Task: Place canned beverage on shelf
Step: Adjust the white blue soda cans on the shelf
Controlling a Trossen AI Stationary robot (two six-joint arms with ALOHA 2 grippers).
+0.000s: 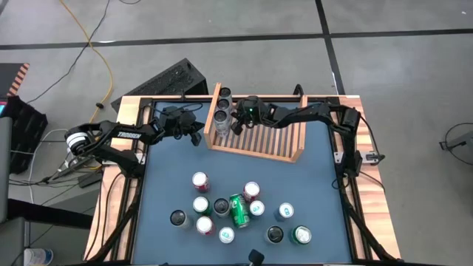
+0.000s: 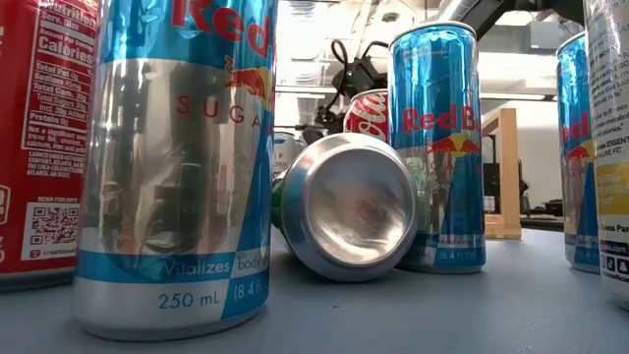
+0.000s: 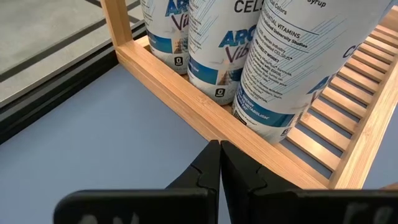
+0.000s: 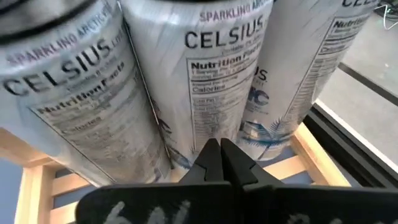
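The shelf [image 1: 259,140] lay at the table's far edge, three white cans [image 1: 222,105] upright at its left end. The left gripper [image 1: 196,137], closed and empty, rested just outside that end; the right gripper [image 1: 238,125], closed and empty, hovered over the slats beside the cans.

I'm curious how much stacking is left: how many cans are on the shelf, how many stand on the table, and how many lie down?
Shelf cans: 3
Upright table cans: 11
Lying table can: 1
Total: 15
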